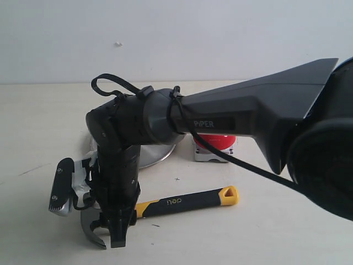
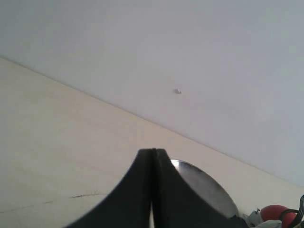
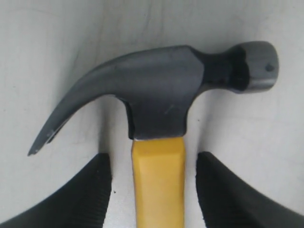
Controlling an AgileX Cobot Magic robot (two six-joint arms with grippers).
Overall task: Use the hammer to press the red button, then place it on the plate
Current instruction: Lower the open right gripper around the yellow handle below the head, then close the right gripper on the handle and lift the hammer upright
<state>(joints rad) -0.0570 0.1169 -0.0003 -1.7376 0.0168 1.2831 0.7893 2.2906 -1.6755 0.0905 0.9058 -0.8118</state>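
The hammer (image 1: 182,200) lies flat on the pale table, dark head toward the left and yellow looped end toward the right. My right gripper (image 1: 114,231) reaches down over its head end. In the right wrist view the gripper (image 3: 154,161) is open, a finger on each side of the yellow neck just below the hammer's steel head (image 3: 161,90), with a gap on both sides. Behind the arm sit the silver plate (image 1: 157,155) and the red button (image 1: 216,142), both partly hidden. My left gripper (image 2: 153,153) is shut and empty, with the plate (image 2: 209,187) and red button (image 2: 276,212) beyond it.
The right arm's black body (image 1: 248,113) and its cable (image 1: 242,163) cross the middle and right of the exterior view. A white wall (image 1: 176,38) backs the table's far edge. Bare tabletop (image 1: 33,121) lies to the left of the plate.
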